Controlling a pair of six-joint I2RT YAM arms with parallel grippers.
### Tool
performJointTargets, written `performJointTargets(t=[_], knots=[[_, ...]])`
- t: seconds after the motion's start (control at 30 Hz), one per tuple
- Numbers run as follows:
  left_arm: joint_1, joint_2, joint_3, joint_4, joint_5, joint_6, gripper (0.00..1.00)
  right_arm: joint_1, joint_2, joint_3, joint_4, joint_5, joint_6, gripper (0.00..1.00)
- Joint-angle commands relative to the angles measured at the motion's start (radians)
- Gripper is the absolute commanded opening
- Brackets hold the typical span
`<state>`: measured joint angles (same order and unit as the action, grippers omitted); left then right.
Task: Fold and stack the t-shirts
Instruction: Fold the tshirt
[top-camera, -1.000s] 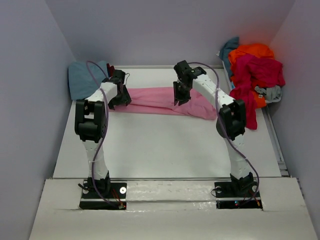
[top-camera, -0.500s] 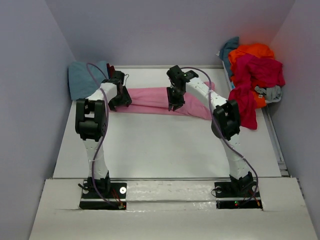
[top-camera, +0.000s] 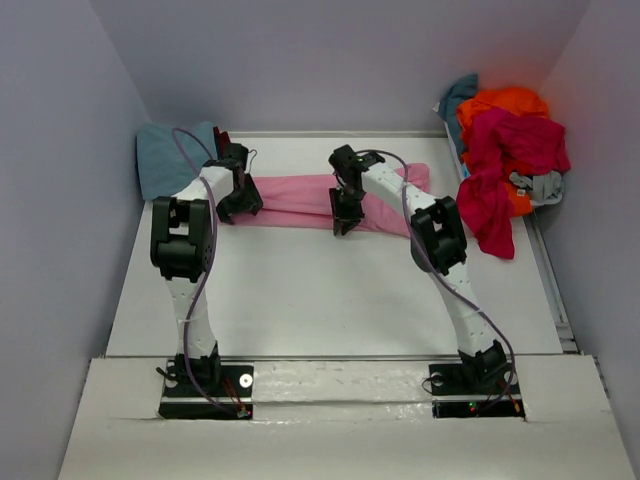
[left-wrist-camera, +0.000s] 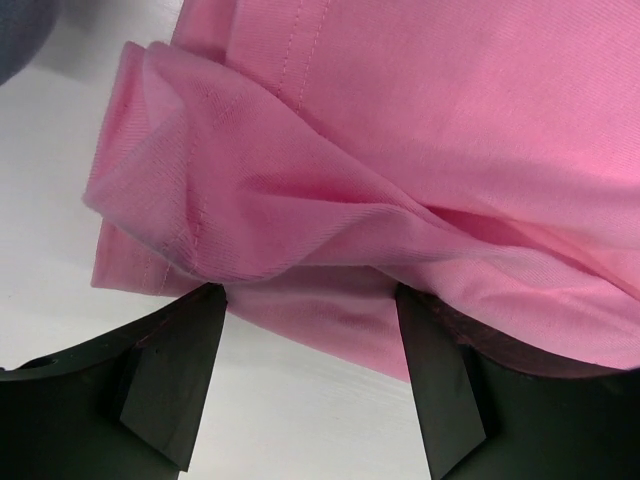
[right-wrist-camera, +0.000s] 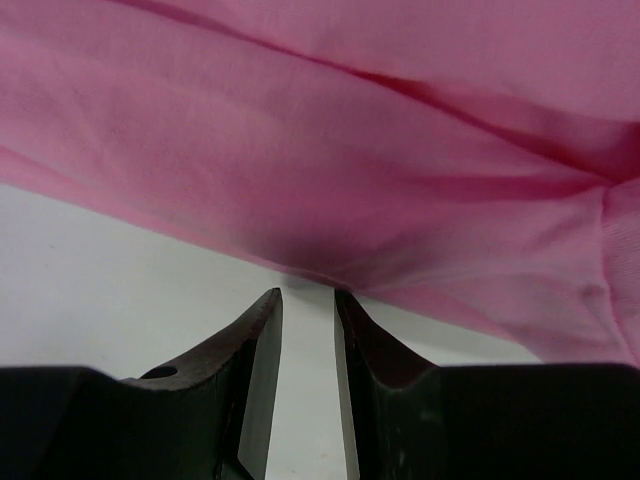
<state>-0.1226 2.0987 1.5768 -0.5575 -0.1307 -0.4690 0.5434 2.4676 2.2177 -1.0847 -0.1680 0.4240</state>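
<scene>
A light pink t-shirt (top-camera: 300, 195) lies as a long folded band across the far part of the white table (top-camera: 330, 300). My left gripper (top-camera: 240, 205) is at its left end. In the left wrist view the jaws stand wide open (left-wrist-camera: 308, 295) with the rumpled pink hem (left-wrist-camera: 330, 180) at the fingertips. My right gripper (top-camera: 342, 222) is at the band's near edge, about mid-length. In the right wrist view its jaws (right-wrist-camera: 306, 293) stand a narrow gap apart. Bare table shows between them, and the tips touch the edge of the pink cloth (right-wrist-camera: 350, 150).
A dusty teal-blue t-shirt (top-camera: 170, 155) lies folded at the far left corner. At the far right is a loose pile: orange (top-camera: 500, 102), crimson-magenta (top-camera: 515, 140), grey (top-camera: 540, 185) and teal (top-camera: 458, 95) shirts. Grey walls enclose the table on three sides.
My right gripper has moved left and toward the near edge of the pink shirt. The left arm has not moved.
</scene>
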Motion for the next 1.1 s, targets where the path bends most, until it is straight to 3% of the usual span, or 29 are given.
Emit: performJointTargets(t=[0.0,0.27,0.67,1.07], knots=[[0.005,-0.035,-0.037,-0.036,-0.006,0.003,0.82,0.004,0.014,0.065,0.031,-0.008,-0.01,0.33],[0.005,-0.051,-0.061,-0.038,-0.014,0.006,0.82,0.004,0.044,0.204,-0.027,0.01,-0.014,0.34],[0.005,-0.065,-0.072,-0.042,-0.015,0.013,0.81,0.004,0.011,0.177,-0.008,0.061,-0.005,0.34],[0.005,-0.092,-0.075,-0.058,-0.02,0.032,0.81,-0.036,0.079,0.255,0.008,0.097,0.012,0.35]])
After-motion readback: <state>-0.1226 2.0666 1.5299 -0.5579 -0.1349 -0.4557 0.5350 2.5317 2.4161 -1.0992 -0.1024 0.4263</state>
